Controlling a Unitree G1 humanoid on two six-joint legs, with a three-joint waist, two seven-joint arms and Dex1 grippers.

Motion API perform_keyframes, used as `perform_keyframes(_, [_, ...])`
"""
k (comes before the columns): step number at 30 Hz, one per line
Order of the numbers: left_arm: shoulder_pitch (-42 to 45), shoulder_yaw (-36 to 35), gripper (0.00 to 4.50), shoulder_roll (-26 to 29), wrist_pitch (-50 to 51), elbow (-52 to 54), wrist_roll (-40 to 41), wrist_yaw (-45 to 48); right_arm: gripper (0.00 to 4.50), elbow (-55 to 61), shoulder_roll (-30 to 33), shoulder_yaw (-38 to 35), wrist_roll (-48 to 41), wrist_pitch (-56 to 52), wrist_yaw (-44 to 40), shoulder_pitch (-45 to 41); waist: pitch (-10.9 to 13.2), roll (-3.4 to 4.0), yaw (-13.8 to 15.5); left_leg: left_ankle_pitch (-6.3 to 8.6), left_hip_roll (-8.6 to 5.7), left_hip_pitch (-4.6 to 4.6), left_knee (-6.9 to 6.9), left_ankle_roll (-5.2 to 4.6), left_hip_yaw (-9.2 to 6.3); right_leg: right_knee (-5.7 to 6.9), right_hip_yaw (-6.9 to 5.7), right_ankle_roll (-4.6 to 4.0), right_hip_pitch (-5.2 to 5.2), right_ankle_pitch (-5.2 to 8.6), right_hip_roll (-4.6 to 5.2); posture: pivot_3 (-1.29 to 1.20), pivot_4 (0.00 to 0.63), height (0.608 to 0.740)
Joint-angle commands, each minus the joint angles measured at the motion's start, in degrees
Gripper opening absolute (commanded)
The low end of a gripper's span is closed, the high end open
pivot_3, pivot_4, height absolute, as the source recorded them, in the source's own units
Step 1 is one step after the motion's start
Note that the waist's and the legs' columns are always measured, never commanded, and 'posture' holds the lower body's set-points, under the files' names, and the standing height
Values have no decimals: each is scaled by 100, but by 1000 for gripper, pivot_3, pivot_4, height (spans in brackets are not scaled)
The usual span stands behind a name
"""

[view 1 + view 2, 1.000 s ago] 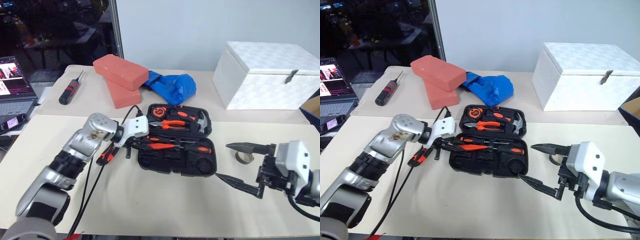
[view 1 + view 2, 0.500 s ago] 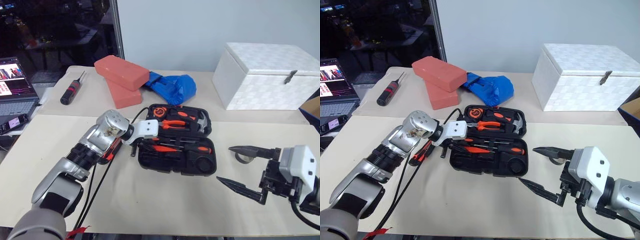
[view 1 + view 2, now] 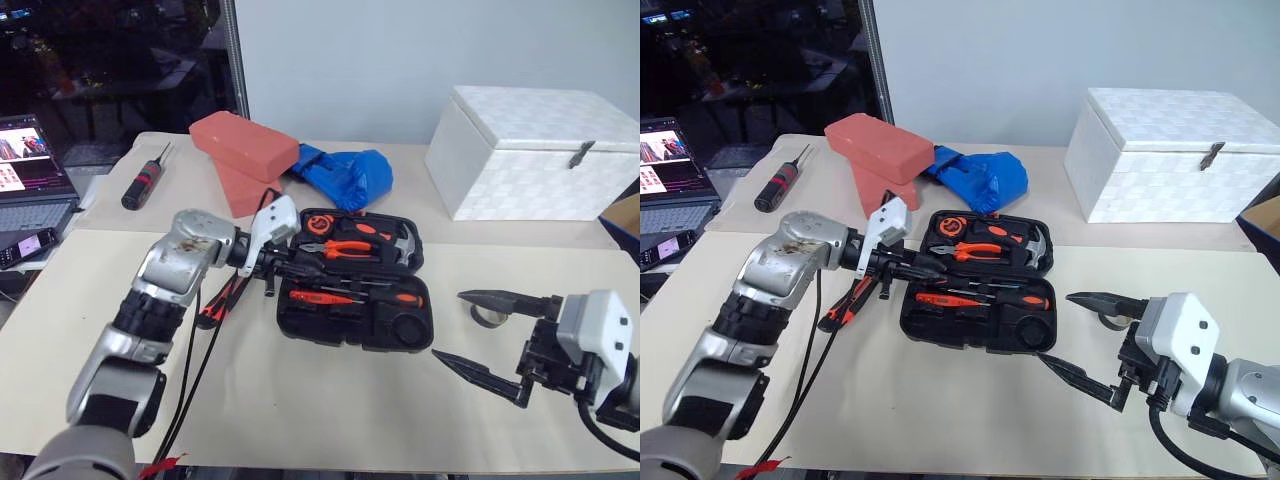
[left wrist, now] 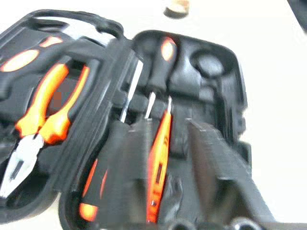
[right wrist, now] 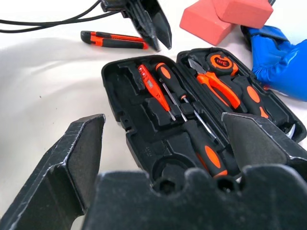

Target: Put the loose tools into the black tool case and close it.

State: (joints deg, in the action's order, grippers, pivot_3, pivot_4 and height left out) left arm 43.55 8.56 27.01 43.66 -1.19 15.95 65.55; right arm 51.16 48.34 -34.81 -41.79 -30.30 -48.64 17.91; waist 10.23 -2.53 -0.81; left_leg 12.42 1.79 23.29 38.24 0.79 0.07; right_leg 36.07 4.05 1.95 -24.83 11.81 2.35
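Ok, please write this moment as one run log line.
case: flat black plastic tool case open | left gripper: slightly open, empty, above case edge | orange-and-black utility knife: on table | right gripper: open

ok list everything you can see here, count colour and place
tool case: 1, black, open, mid table
tools in case: screwdrivers, thin red driver, orange pliers, hammer, tape measure
utility knife: 1, orange and black, on table left of case
tape ring: 1, grey, on table right of case
screwdriver: 1, black and red, far left of table
bricks: 2, salmon red, behind case
blue bag: 1, beside bricks
white box: 1, metal clasp, far right
laptop: 1, left edge
cables: black, under the left arm
left gripper: over case's left end
right gripper: open, right of case
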Motion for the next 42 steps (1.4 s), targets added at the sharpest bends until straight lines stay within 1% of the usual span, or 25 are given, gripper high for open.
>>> perform_keyframes(1, [-531,-138,44,-230,205,686,10,-886,4500,125,-31,-99,-55,119,105,-35,1,-2,1,0,0,-1,3,0,0,1,0,1,2,-1,0,0,150,740])
perform_keyframes(5, [-1181,-56,44,-221,233,1101,28,-1269,4500,175,-25,-175,-97,93,135,28,1,-1,-14,0,0,-13,12,1,-2,6,2,0,16,-5,-1,0,150,740])
perform_keyframes(8, [-1453,-11,44,-174,173,1237,41,-1400,4500,189,-29,-203,-107,94,138,78,1,-1,-5,-2,0,-36,13,2,-3,3,0,-4,40,-6,-1,0,150,740])
perform_keyframes(9, [-1506,26,44,-170,139,1241,21,-1436,4500,193,-37,-200,-98,100,137,101,1,-1,-3,-2,0,-42,13,3,-3,1,0,-9,47,-3,-1,0,150,740])
perform_keyframes(10, [-1535,57,44,-172,134,1227,2,-1484,4500,195,-43,-189,-88,105,141,115,1,-1,-3,-2,0,-48,13,3,-3,-3,0,-35,54,13,-1,0,150,740])
perform_keyframes(15, [-1471,167,44,-295,131,977,-93,-1831,4500,206,-69,-149,-41,131,160,165,1,-1,-1,-2,-2,-46,17,3,-3,-6,3,-39,57,15,0,0,150,740])
perform_keyframes(18, [-1379,21,44,-572,514,742,100,-2113,4500,231,-98,-157,-24,141,162,222,1,-1,1,-2,-2,-43,17,3,-4,-6,2,-37,55,14,-1,0,150,740])
perform_keyframes(21, [-1273,-47,44,-708,813,531,154,-2322,4500,264,-123,-197,-31,152,160,295,1,-1,8,-2,-3,-43,16,3,-4,-8,1,-20,57,5,-1,0,150,740])
perform_keyframes(24, [-1191,2,44,-728,1030,434,157,-2447,4500,279,-130,-212,-42,158,173,333,0,-1,1,-2,-4,-44,16,3,-5,-8,1,-14,58,1,-1,0,150,740])
perform_keyframes(27, [-1156,186,44,-662,1199,373,67,-2560,4500,291,-140,-201,-41,159,187,354,-2,0,-13,-2,-4,-48,16,3,-5,-7,2,-26,59,8,-1,0,150,740])
perform_keyframes(30, [-1186,397,44,-530,1174,396,1,-2537,4500,290,-137,-176,-39,159,190,353,-5,0,-8,-2,-4,-55,16,3,-5,-6,2,-37,66,14,-1,0,150,740])
perform_keyframes(31, [-1223,399,44,-498,1022,442,-15,-2534,4500,291,-142,-156,-26,165,191,356,-7,1,-10,-2,-4,-58,16,3,-5,-6,2,-37,68,15,-1,0,150,740])
perform_keyframes(32, [-1268,244,44,-518,763,556,45,-2537,4500,290,-144,-139,-22,171,189,352,-8,1,-13,-2,-4,-60,16,3,-5,-6,3,-38,69,15,-1,0,150,740])
perform_keyframes(34, [-1316,-654,44,-699,579,1016,629,-2601,4500,266,-153,-88,-90,187,190,279,-8,1,-28,-2,-3,-62,15,3,-3,-7,5,-39,69,15,0,0,150,740])
perform_keyframes(36, [-1435,-1184,44,-554,491,1376,851,-2629,4500,220,-148,-27,-99,221,153,218,-3,-7,-48,-2,1,-52,15,3,-1,-6,5,-39,57,15,0,0,150,740])
perform_keyframes(37, [-1520,-1365,275,-409,498,1532,862,-2680,4500,178,-146,15,-69,246,120,189,-3,-7,-49,-2,4,-42,15,3,-4,-4,1,-40,48,13,-3,0,150,740])
perform_keyframes(39, [-1622,-1730,722,-293,645,1752,1018,-2826,4500,103,-140,97,-17,281,80,120,-3,-6,-45,-2,5,-45,11,3,-6,-2,0,-36,49,11,-6,0,150,740])
perform_keyframes(42, [-1949,-2041,1797,164,948,2099,836,-3182,4500,-97,-108,290,35,371,1,-82,-4,-5,-36,-1,4,-47,6,4,-5,-10,0,-34,52,11,-5,0,150,740])
